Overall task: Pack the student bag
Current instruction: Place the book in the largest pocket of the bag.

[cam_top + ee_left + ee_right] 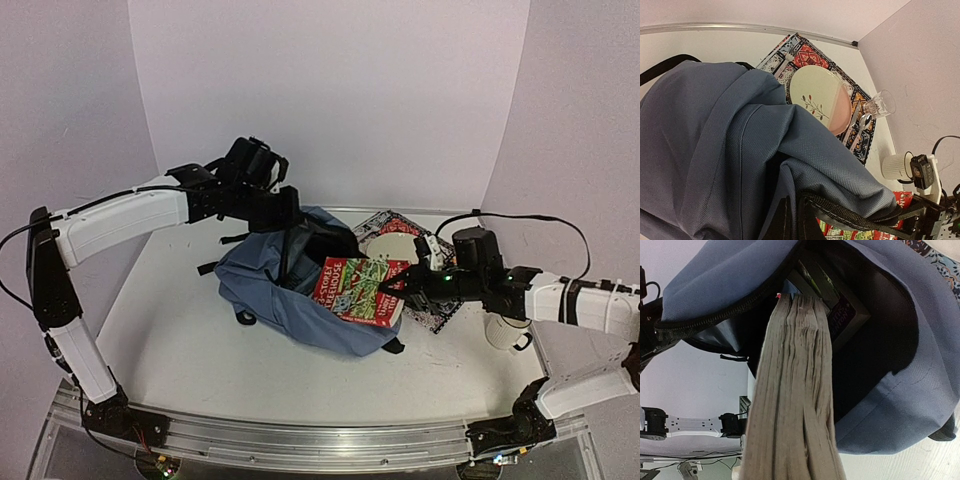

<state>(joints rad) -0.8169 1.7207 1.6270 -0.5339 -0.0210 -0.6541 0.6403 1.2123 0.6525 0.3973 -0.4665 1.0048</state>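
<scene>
Partly done: the student bag point(270, 275) lies on the worktop point(180, 340), its mouth held up by the left tool point(290, 212), pinched shut on the rim. Dark books point(840, 315) sit inside. The right tool point(400, 285), clamped on a red paperback point(350, 288), holds it at the opening, not yet in.

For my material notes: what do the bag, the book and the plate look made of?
The student bag: matte woven fabric, visible twill and folds; the book: paper, rough yellowed page edges, printed cover; the plate: probably glazed ceramic, smooth, painted sprig.
</scene>
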